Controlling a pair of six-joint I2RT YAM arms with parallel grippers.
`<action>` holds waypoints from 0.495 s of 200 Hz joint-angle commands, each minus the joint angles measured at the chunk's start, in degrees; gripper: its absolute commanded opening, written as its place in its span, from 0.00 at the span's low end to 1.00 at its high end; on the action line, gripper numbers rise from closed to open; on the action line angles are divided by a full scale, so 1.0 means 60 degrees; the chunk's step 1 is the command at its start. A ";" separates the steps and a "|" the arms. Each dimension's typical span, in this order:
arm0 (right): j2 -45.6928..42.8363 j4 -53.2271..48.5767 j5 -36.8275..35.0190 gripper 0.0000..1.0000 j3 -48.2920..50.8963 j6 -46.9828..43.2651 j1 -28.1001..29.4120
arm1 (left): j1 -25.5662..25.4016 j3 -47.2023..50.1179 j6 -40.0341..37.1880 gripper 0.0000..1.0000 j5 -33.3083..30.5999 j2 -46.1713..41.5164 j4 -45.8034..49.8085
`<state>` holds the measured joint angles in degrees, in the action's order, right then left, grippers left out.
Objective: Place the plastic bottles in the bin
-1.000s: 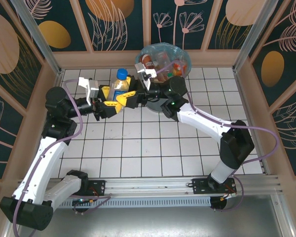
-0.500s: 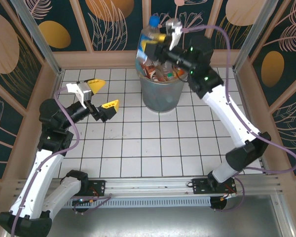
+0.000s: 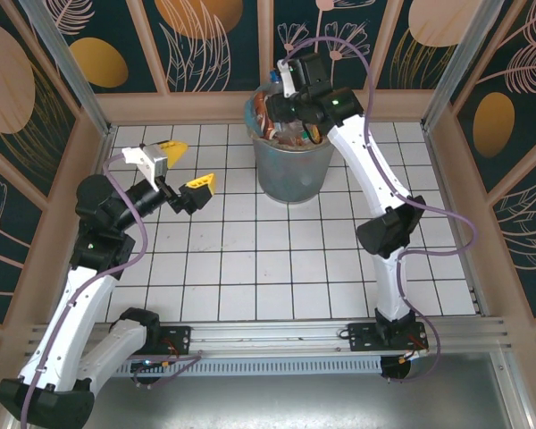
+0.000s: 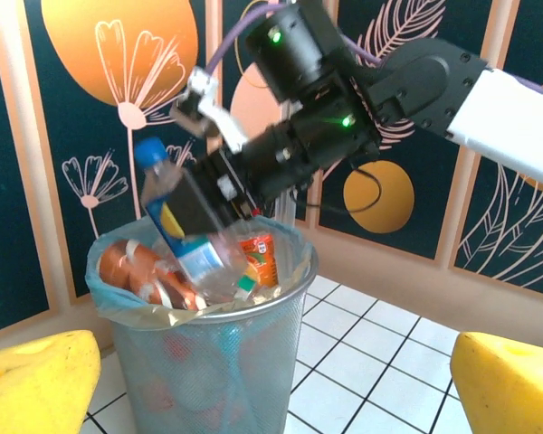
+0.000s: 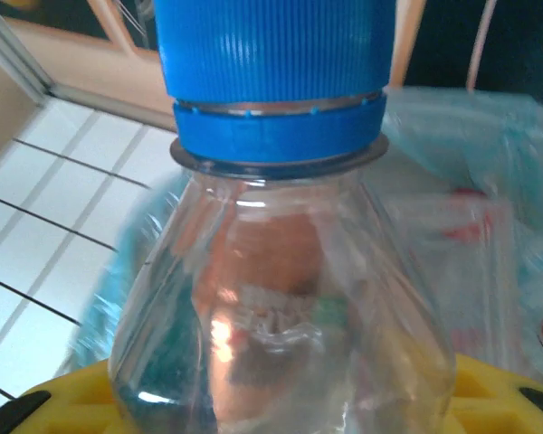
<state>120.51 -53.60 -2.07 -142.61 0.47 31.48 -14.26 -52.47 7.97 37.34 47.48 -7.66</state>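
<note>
**Drop-off step: your right end effector (image 4: 204, 206) has a blue-capped bottle (image 5: 281, 298) at the bin (image 3: 292, 174).**

The right end effector is clamped on the bottle's body. It holds the bottle tilted at the rim, cap up and outward, with the base dipping among the other bottles (image 4: 131, 267) heaped inside the bag. The heap already reaches the rim, so the release needs care. Judge whether the base sits far enough inside, carry it nearer the middle if not, then part the jaws so it settles on the pile and does not roll out. Your left end effector (image 3: 195, 164) hangs spread wide and empty above the worktop (image 3: 277, 259), well left of the bin.
</note>
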 commanded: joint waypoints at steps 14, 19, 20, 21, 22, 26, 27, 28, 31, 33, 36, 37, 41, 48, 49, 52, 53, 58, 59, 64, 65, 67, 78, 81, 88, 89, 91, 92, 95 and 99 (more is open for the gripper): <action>-0.0688 -0.0664 -0.0874 0.47 0.0090 -0.0298 -0.0265 | -0.0017 0.0036 -0.0207 0.99 -0.0126 -0.0092 0.0120; -0.0707 -0.0721 -0.0887 0.47 0.0082 -0.0298 -0.0280 | -0.0015 0.0050 -0.0200 0.99 -0.0122 -0.0070 0.0109; -0.0713 -0.0728 -0.0886 0.47 0.0081 -0.0298 -0.0281 | -0.0013 0.0054 -0.0193 0.99 -0.0119 -0.0066 0.0100; -0.0724 -0.0738 -0.0886 0.47 0.0089 -0.0298 -0.0289 | -0.0019 0.0056 -0.0189 0.99 -0.0124 -0.0064 0.0095; -0.0729 -0.0736 -0.0894 0.47 0.0092 -0.0298 -0.0292 | -0.0015 0.0057 -0.0194 0.99 -0.0127 -0.0063 0.0093; -0.0745 -0.0762 -0.0888 0.47 0.0106 -0.0298 -0.0307 | -0.0016 0.0058 -0.0173 0.99 -0.0119 -0.0050 0.0077; -0.0754 -0.0770 -0.0887 0.47 0.0108 -0.0298 -0.0309 | -0.0012 0.0058 -0.0172 0.99 -0.0124 -0.0049 0.0069; -0.0751 -0.0774 -0.0879 0.47 0.0117 -0.0298 -0.0310 | -0.0012 0.0058 -0.0164 0.99 -0.0127 -0.0048 0.0065; -0.0778 -0.0777 -0.0873 0.47 0.0133 -0.0298 -0.0318 | -0.0025 0.0051 -0.0157 0.99 -0.0122 -0.0035 0.0054; -0.0793 -0.0778 -0.0868 0.47 0.0145 -0.0298 -0.0324 | -0.0022 0.0056 -0.0149 0.99 -0.0128 -0.0026 0.0048; -0.0811 -0.0789 -0.0846 0.47 0.0172 -0.0298 -0.0325 | -0.0030 0.0058 -0.0135 0.99 -0.0117 -0.0020 0.0034; -0.0817 -0.0791 -0.0837 0.47 0.0178 -0.0298 -0.0325 | -0.0035 0.0058 -0.0131 0.99 -0.0116 -0.0012 0.0033; -0.0834 -0.0813 -0.0815 0.47 0.0215 -0.0298 -0.0336 | -0.0025 0.0062 -0.0127 0.99 -0.0106 0.0003 0.0032; -0.0878 -0.0853 -0.0778 0.47 0.0295 -0.0298 -0.0355 | -0.0020 0.0058 -0.0112 0.99 -0.0113 0.0024 0.0032; -0.0886 -0.0852 -0.0773 0.47 0.0305 -0.0298 -0.0355 | -0.0023 0.0058 -0.0112 0.99 -0.0114 0.0024 0.0032; -0.0890 -0.0884 -0.0759 0.47 0.0345 -0.0298 -0.0366 | -0.0016 0.0054 -0.0112 0.99 -0.0112 0.0036 0.0032; -0.0893 -0.0890 -0.0756 0.47 0.0360 -0.0298 -0.0368 | -0.0021 0.0056 -0.0112 0.99 -0.0113 0.0038 0.0032; -0.0930 -0.0922 -0.0742 0.48 0.0471 -0.0298 -0.0382 | -0.0019 0.0054 -0.0112 0.99 -0.0112 0.0058 0.0032; -0.0927 -0.0930 -0.0733 0.48 0.0496 -0.0298 -0.0383 | -0.0022 0.0064 -0.0112 0.99 -0.0106 0.0057 0.0032; -0.0953 -0.0952 -0.0707 0.49 0.0639 -0.0291 -0.0398 | -0.0012 0.0062 -0.0112 0.99 -0.0124 0.0055 0.0043; -0.0961 -0.0953 -0.0701 0.49 0.0682 -0.0287 -0.0406 | -0.0011 0.0067 -0.0112 0.99 -0.0127 0.0055 0.0045; -0.0967 -0.0954 -0.0694 0.49 0.0740 -0.0284 -0.0412 | -0.0018 0.0068 -0.0112 0.99 -0.0129 0.0055 0.0046; -0.1015 -0.0925 -0.0577 0.51 0.1105 -0.0254 -0.0442 | -0.0014 0.0101 -0.0116 0.99 -0.0140 0.0055 0.0061; -0.1020 -0.0913 -0.0553 0.51 0.1189 -0.0254 -0.0455 | -0.0011 0.0115 -0.0109 0.99 -0.0144 0.0055 0.0061; -0.1014 -0.0892 -0.0535 0.52 0.1346 -0.0227 -0.0469 | -0.0016 0.0124 -0.0112 0.99 -0.0142 0.0055 0.0068; -0.1013 -0.0893 -0.0535 0.52 0.1358 -0.0226 -0.0470 | -0.0014 0.0120 -0.0112 0.99 -0.0143 0.0062 0.0065; -0.1013 -0.0895 -0.0538 0.53 0.1378 -0.0218 -0.0472 | -0.0015 0.0136 -0.0112 0.99 -0.0137 0.0068 0.0066; -0.1013 -0.0895 -0.0537 0.53 0.1389 -0.0221 -0.0472 | -0.0020 0.0141 -0.0105 0.99 -0.0141 0.0068 0.0071; -0.1011 -0.0906 -0.0542 0.54 0.1418 -0.0213 -0.0472 | -0.0016 0.0145 -0.0115 0.99 -0.0148 0.0077 0.0075; -0.0978 -0.0919 -0.0524 0.56 0.1428 -0.0210 -0.0472 | -0.0017 0.0148 -0.0112 0.99 -0.0148 0.0084 0.0088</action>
<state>116.16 -57.54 -5.08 -136.31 -0.71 29.02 -14.26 -52.38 7.73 36.91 47.83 -7.01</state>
